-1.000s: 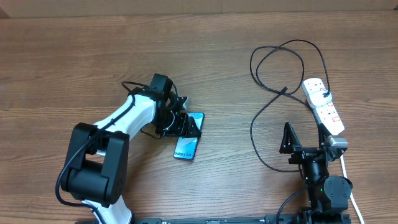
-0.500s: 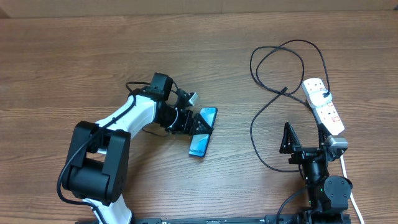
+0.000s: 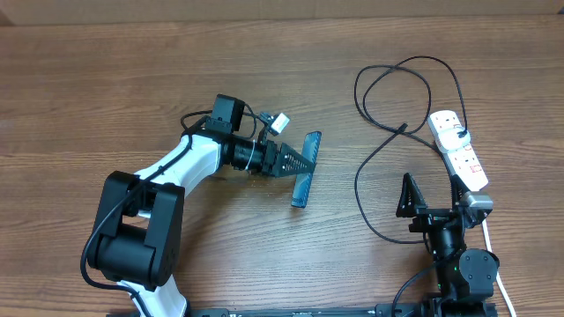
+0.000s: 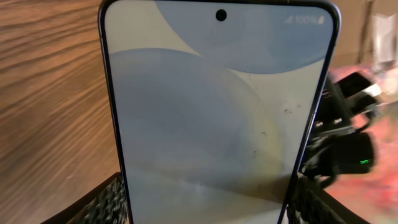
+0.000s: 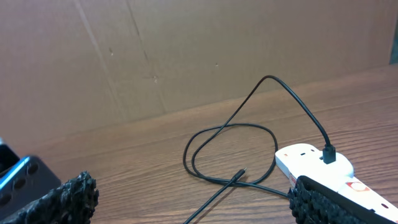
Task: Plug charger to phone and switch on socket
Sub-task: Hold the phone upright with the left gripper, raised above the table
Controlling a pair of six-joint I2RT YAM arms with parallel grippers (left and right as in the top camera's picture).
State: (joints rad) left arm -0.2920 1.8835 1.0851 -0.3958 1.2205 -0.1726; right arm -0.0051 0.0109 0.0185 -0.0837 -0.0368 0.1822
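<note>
My left gripper (image 3: 295,165) is shut on the phone (image 3: 305,169), holding it tilted on edge at the table's middle; its light screen (image 4: 217,112) fills the left wrist view between my fingers. The black charger cable (image 3: 381,148) lies looped at the right, plugged into the white socket strip (image 3: 458,145). Its loose connector tip (image 5: 239,175) lies on the wood, seen in the right wrist view near the strip (image 5: 314,162). My right gripper (image 3: 407,198) is open and empty at the front right, beside the cable.
A brown cardboard wall (image 5: 186,50) stands behind the table. The strip's white cord (image 3: 490,242) runs toward the front right edge near the right arm's base.
My left gripper has carried the phone to the right and turned it up onto its edge. The right arm, cable and strip have not moved.
</note>
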